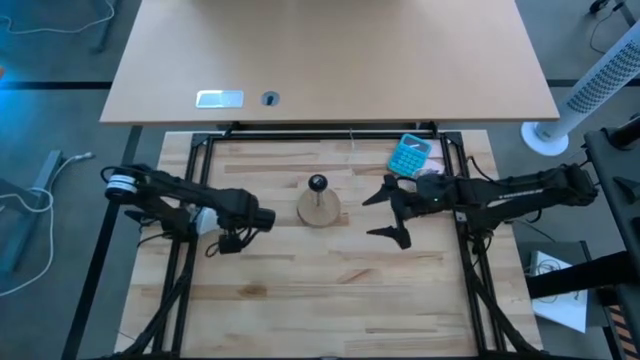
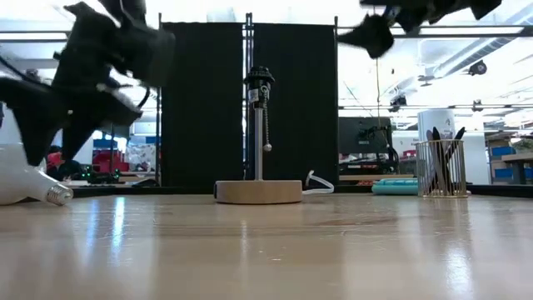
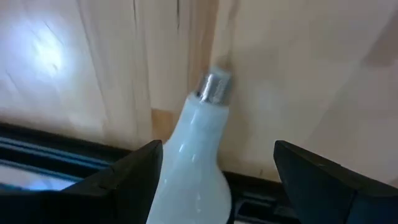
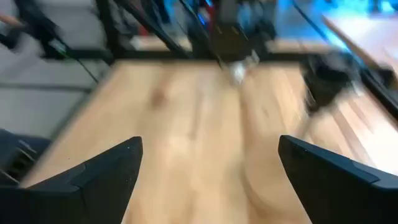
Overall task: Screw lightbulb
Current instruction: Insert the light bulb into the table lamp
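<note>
Looks like the pickup step: left gripper (image 3: 214, 180) hangs jaws apart around the lightbulb (image 3: 196, 165) lying at the table's 9 o'clock, unclamped, so next it needs to close; right gripper (image 1: 392, 212) waits wide open.

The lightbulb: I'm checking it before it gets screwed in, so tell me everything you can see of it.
The lightbulb is milky white and glossy, glass or plastic by its look, narrowing to a silvery metal screw base. It lies on its side on the wooden table, at the table's left side, base towards the lamp stand and well apart from it. The left gripper straddles the globe, fingers open, neither clearly touching it.
</note>
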